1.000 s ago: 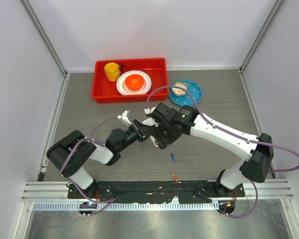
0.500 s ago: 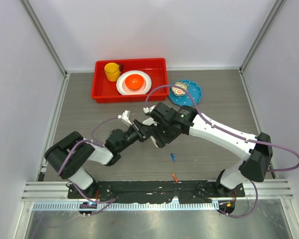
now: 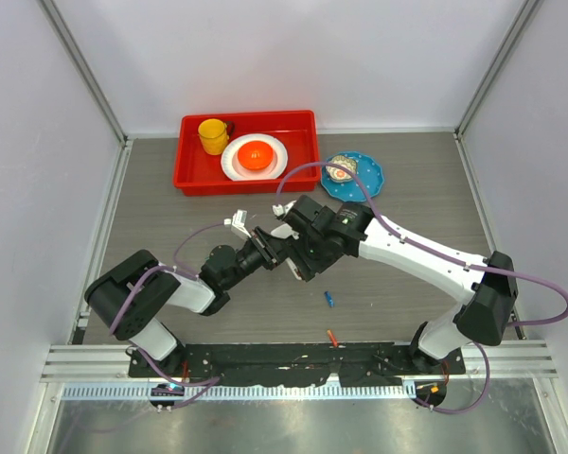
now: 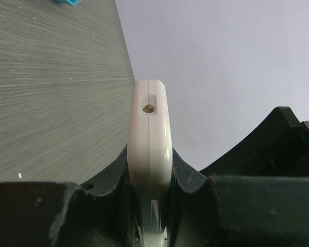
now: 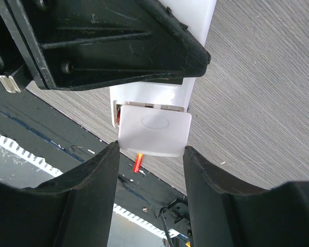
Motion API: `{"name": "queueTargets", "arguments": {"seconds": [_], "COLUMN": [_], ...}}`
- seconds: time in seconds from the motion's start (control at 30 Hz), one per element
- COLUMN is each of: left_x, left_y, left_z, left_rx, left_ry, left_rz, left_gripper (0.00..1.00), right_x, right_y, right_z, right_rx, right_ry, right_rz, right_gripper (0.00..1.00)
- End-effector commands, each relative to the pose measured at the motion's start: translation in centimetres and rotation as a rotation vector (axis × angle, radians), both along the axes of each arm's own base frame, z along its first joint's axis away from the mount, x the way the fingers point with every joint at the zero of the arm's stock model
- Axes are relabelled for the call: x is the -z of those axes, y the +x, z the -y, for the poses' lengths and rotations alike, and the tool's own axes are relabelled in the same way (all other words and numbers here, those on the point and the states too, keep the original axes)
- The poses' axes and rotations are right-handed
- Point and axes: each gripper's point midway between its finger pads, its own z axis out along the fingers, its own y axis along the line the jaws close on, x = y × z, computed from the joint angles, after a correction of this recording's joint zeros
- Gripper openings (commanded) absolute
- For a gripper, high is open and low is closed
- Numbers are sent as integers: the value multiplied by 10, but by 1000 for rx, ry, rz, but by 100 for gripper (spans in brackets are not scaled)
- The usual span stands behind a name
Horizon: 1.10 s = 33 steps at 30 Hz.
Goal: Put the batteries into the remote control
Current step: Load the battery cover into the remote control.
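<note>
Left wrist view: remote control (image 4: 150,139), white, seen edge-on, stood clear of the table (image 4: 51,92); left gripper (image 4: 150,164) was clamped on its two flat faces.

Right wrist view: right gripper (image 5: 151,148) had its fingers partway apart, touching both side edges of a white cover panel (image 5: 154,133) at the remote's end. An orange battery (image 5: 138,161) lay below, beyond the panel.

Top view: both grippers met mid-table. A blue battery (image 3: 329,299) lay loose just nearer the arm bases. A red tray (image 3: 189,175) stood at the far edge.

The lower end of the remote control (image 4: 150,128) is buried inside the left end effector (image 4: 150,172), and only a sliver of an orange battery (image 5: 138,162) shows behind the white cover (image 5: 154,131).
</note>
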Motion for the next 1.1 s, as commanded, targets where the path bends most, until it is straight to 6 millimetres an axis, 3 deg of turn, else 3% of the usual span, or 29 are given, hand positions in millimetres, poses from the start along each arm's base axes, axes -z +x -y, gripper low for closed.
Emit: {"name": "queueTargets", "arguments": {"seconds": [0.0,1.07], "left_x": [-81,-88], "left_y": [-7,-20], "left_z": [-4,7], "left_rx": [-2,35], "left_ry": [-206,-220], "left_rz": [232,248], "left_gripper": [0,0], "right_x": [-2,-4], "right_y": [4,14], "right_z": [-8,-14], "right_rx": [-8,33], "right_ry": [31,58], "right_rz": [27,66], "right_gripper": [1,1]}}
